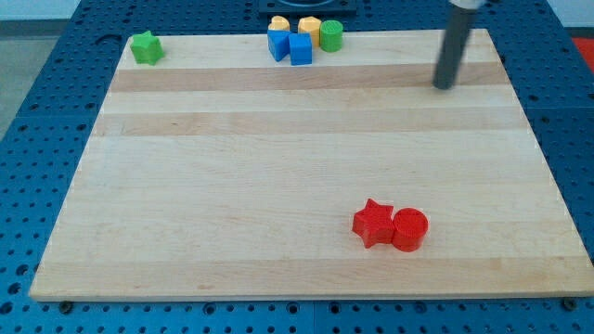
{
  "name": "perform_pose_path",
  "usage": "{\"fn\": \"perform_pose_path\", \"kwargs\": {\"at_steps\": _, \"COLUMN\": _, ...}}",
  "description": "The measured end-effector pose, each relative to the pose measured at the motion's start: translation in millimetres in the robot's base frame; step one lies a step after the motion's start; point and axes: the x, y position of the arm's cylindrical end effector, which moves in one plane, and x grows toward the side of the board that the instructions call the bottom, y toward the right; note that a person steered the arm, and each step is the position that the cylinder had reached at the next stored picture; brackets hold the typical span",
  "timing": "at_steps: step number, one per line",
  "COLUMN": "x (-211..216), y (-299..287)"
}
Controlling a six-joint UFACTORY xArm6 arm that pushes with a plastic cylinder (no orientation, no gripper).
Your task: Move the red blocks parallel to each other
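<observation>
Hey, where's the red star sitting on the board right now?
The red star lies toward the view's bottom right of the board, touching the red cylinder on its right. My tip is far off, near the view's top right.

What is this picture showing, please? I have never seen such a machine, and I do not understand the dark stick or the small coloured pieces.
There is one camera picture, looking down at a wooden board on a blue perforated table. The dark stick is the end of a robot arm. It has no hand and holds nothing; my tip, near the view's top right, only slides and pushes blocks. It touches none now. Toward the view's bottom right lie a red star and a red cylinder, touching. Along the top edge sit a green star at the left and a cluster: two blue blocks, two yellow blocks and a green cylinder.
</observation>
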Motion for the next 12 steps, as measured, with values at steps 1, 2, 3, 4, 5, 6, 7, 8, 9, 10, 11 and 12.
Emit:
{"fn": "perform_pose_path", "kwargs": {"at_steps": 1, "x": 67.0, "y": 24.6}}
{"fn": "perform_pose_path", "kwargs": {"at_steps": 2, "x": 131.6, "y": 24.2}}
{"fn": "perform_pose_path", "kwargs": {"at_steps": 3, "x": 190.8, "y": 5.1}}
{"fn": "perform_pose_path", "kwargs": {"at_steps": 4, "x": 219.1, "y": -34.0}}
{"fn": "perform_pose_path", "kwargs": {"at_steps": 5, "x": 228.8, "y": -86.0}}
{"fn": "perform_pose_path", "kwargs": {"at_steps": 6, "x": 226.3, "y": -158.7}}
{"fn": "perform_pose_path", "kwargs": {"at_steps": 7, "x": 195.5, "y": -223.4}}
{"fn": "perform_pose_path", "kwargs": {"at_steps": 8, "x": 178.4, "y": -251.5}}
{"fn": "perform_pose_path", "kwargs": {"at_steps": 9, "x": 198.6, "y": -214.2}}
{"fn": "perform_pose_path", "kwargs": {"at_steps": 10, "x": 221.2, "y": -183.7}}
{"fn": "perform_pose_path", "kwargs": {"at_steps": 11, "x": 259.8, "y": -207.7}}
{"fn": "perform_pose_path", "kwargs": {"at_steps": 12, "x": 278.2, "y": -265.3}}
